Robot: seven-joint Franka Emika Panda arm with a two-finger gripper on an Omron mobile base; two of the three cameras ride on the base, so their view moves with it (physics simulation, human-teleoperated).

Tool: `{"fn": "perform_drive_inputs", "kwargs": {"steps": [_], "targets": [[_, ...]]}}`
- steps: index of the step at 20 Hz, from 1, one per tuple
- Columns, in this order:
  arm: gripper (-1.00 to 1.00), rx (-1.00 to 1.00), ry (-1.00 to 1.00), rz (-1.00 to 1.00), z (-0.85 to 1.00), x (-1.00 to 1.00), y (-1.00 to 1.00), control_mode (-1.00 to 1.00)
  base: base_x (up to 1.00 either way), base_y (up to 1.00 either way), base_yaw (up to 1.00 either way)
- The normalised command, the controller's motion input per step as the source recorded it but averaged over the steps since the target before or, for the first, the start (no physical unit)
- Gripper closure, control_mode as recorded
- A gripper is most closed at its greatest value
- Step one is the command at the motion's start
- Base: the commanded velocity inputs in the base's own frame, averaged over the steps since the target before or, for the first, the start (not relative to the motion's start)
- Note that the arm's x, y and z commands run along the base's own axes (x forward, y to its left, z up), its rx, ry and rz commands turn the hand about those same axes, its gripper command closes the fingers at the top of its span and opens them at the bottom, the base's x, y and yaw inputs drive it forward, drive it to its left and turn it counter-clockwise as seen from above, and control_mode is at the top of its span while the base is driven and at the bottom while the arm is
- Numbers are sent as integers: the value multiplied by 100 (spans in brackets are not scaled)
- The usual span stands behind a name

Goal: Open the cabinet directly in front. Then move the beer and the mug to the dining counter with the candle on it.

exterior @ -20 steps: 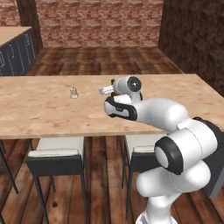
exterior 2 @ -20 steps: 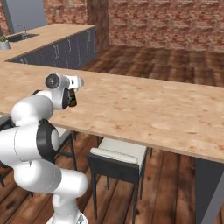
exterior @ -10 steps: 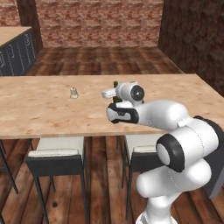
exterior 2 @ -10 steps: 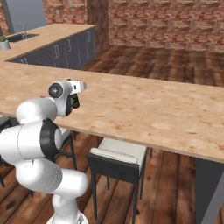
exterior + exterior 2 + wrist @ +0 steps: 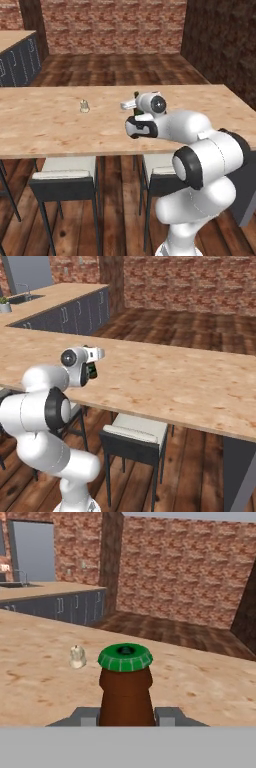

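Note:
My gripper (image 5: 126,718) is shut on the neck of the beer (image 5: 125,687), a brown bottle with a green cap, held upright. From the right base view the beer (image 5: 92,370) shows its green label beside the hand, low over the dining counter (image 5: 175,381); I cannot tell whether its base touches the top. In the left base view the gripper (image 5: 135,107) sits over the dining counter (image 5: 50,130), right of the small pale candle (image 5: 84,106). The candle (image 5: 76,657) stands left of the bottle, a short way beyond it. The mug and the cabinet are out of view.
Cream-cushioned stools (image 5: 65,172) (image 5: 132,433) are tucked under the counter's near edge. A wood-topped run of dark low cabinets (image 5: 65,311) lies far left, with a sink (image 5: 20,298) at its end. Brick walls close the back.
The hand with the bottle has shifted slightly lower and a little to the right over the counter. The grip is the same and the candle has not moved.

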Motion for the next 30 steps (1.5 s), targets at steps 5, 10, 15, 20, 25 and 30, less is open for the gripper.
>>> {"fn": "perform_drive_inputs", "kwargs": {"steps": [5,10,15,20,25,30], "targets": [[100,4,0,-1,-3,40,-6,-100,0,0,0],[100,4,1,-2,-4,49,0,-100,0,0,0],[100,0,0,0,-14,28,0,-100,0,0,0],[100,4,0,0,-50,2,-2,-100,0,0,0],[100,11,0,0,-43,0,-3,-100,0,0,0],[100,11,0,0,-34,4,-4,-100,0,0,0]]}}
